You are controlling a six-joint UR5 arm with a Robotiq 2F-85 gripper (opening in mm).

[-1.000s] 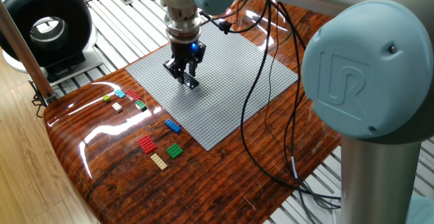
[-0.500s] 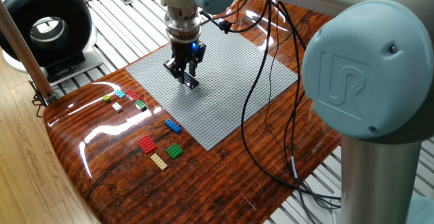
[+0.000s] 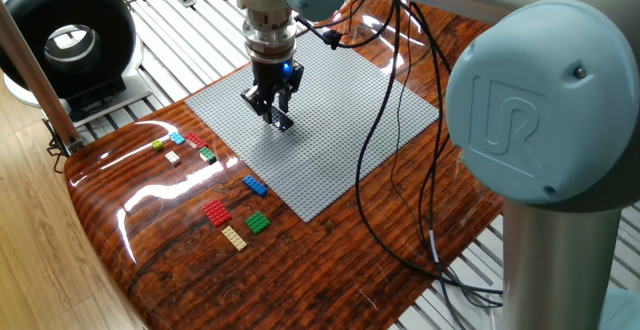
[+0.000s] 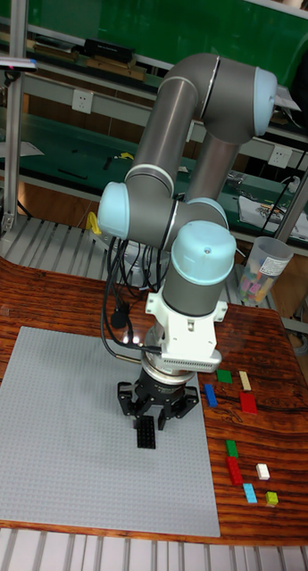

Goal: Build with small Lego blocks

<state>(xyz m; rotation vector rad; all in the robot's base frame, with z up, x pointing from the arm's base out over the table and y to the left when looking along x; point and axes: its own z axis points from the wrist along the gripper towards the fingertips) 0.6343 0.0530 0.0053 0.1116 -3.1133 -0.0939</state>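
The gripper [image 3: 279,117], jaws closed on a dark brick [image 4: 147,434] low over the middle of the grey baseplate [image 3: 340,140], should press straight down, studs aligned, while spare small Lego blocks [image 3: 236,220] wait beside the baseplate's edge.

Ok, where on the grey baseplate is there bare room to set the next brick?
The baseplate is bare all around the end effector and its dark brick. It gets crowded off the plate, on the wood, where loose bricks cluster along the plate's edge.
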